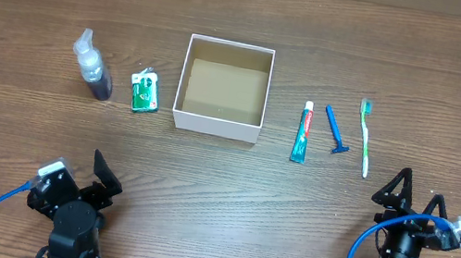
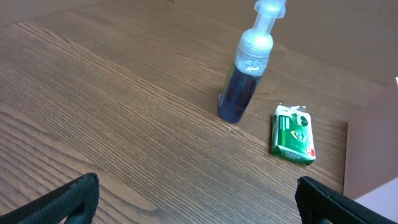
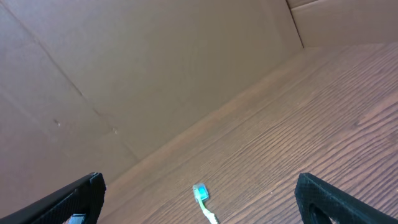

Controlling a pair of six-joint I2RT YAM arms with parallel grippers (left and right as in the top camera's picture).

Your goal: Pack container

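Observation:
The container (image 1: 216,127), a square white-walled box with brown cardboard inside, stands open and empty at the table's middle. Left of it lie a green packet (image 1: 145,92) (image 2: 293,134) and an upright dark spray bottle (image 1: 94,69) (image 2: 244,74). Right of it lie a toothpaste tube (image 1: 303,134), a blue razor (image 1: 336,131) and a green-and-white toothbrush (image 1: 365,133) (image 3: 204,200). My left gripper (image 1: 106,178) (image 2: 198,202) is open and empty near the front left. My right gripper (image 1: 399,190) (image 3: 199,202) is open and empty at the front right, below the toothbrush.
The wooden table (image 1: 220,193) runs to a brown cardboard wall (image 3: 137,74) at the back. Blue cables trail from the cameras on both grippers at the front edge. The container's white corner (image 2: 373,155) shows at the right of the left wrist view.

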